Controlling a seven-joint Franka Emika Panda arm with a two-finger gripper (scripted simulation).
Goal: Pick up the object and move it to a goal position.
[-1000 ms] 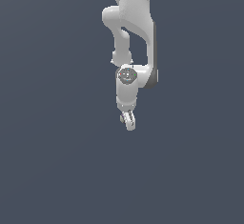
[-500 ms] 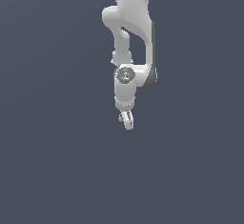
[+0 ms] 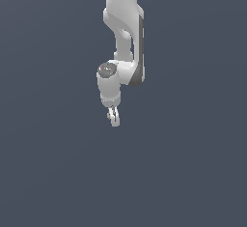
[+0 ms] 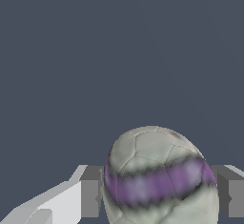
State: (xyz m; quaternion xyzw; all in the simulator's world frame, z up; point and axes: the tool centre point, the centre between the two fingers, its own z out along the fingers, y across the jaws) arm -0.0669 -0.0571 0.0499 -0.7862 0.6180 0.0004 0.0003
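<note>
Nothing around me but flat grey-blue; my tool (image 4: pixel 157 197) pinches the ball (image 4: pixel 159 178) between its grey pads (image 4: pixel 90 192), round, off-white, seamed like patchwork, with one blurry purple band.

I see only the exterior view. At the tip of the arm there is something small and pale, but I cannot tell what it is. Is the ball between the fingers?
Observer: Yes. In the wrist view the ball sits between the two grey fingers, one on each side of it.
Operator: Does it carry any marking? For me it is only a pale dot.
Observer: It is off-white with a purple band curving across it.
Operator: Is anything beneath it?
Observer: The wrist view shows only plain dark grey floor beyond the ball, with no other thing in sight.
</note>
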